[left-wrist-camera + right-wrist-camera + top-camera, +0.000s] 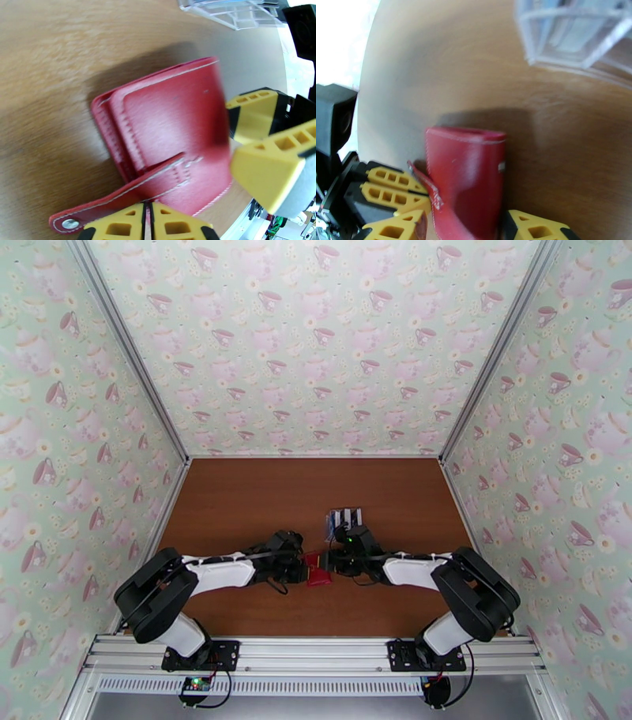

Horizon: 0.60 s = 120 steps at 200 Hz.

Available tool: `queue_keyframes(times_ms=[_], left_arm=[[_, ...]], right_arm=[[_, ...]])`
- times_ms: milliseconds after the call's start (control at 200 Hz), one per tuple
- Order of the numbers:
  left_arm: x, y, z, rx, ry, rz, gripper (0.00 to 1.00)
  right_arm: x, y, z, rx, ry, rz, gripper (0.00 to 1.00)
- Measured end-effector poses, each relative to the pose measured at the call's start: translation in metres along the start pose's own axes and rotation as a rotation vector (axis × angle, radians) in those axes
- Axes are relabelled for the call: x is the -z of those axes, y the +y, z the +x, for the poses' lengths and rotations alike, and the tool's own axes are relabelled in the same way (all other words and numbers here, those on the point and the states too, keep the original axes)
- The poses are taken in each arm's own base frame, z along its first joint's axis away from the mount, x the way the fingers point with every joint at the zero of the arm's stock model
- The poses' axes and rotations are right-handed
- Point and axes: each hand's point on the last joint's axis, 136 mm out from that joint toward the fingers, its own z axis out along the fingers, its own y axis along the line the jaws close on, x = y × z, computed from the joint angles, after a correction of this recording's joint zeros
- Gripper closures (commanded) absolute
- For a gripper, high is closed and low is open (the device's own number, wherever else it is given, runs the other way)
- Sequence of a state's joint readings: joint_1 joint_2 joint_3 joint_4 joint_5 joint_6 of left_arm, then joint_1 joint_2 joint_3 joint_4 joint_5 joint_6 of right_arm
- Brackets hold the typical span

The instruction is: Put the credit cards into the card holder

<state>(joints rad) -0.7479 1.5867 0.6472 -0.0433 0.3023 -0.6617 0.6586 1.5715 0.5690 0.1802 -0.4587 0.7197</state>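
Top view: two arms meet at mid-frame over the brown table (237,500). One red card holder (318,575) lies between the left claw (304,568) and the right claw (332,562). Just above it stands one clear rack (345,518) holding the credit cards (352,515), too small to count.

Left wrist view: the card holder (170,126) sits at centre, folded, its snap tab (118,201) running to the lower left. The left claw (148,221), cut off at the bottom edge, is closed and seems to nip the tab. The right claw (234,143) straddles the card holder's right edge. The rack (237,15) is cropped at the upper right.

Right wrist view: the card holder (468,177) stands between the right claw's (466,227) parted fingers. I cannot tell if they press it. The rack (572,35) is a blur at the upper right.
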Motion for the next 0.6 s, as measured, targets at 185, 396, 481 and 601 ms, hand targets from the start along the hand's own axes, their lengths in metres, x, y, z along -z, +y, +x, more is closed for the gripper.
queue_keyframes(times_ms=[185,396,481,601], left_arm=[[-0.001,0.002,0.000,0.001,-0.008,0.009,0.89],[-0.001,0.002,0.000,0.007,-0.010,0.022,0.89],[-0.001,0.002,0.000,0.008,-0.011,0.029,0.89],[-0.001,0.003,-0.001,0.017,-0.013,0.036,0.89]], right_arm=[[-0.003,0.006,0.008,0.016,0.025,-0.029,0.50],[-0.004,0.019,0.006,0.028,0.013,-0.090,0.52],[-0.003,0.024,0.003,0.026,0.003,-0.113,0.55],[-0.005,0.029,0.001,0.020,-0.003,-0.139,0.58]])
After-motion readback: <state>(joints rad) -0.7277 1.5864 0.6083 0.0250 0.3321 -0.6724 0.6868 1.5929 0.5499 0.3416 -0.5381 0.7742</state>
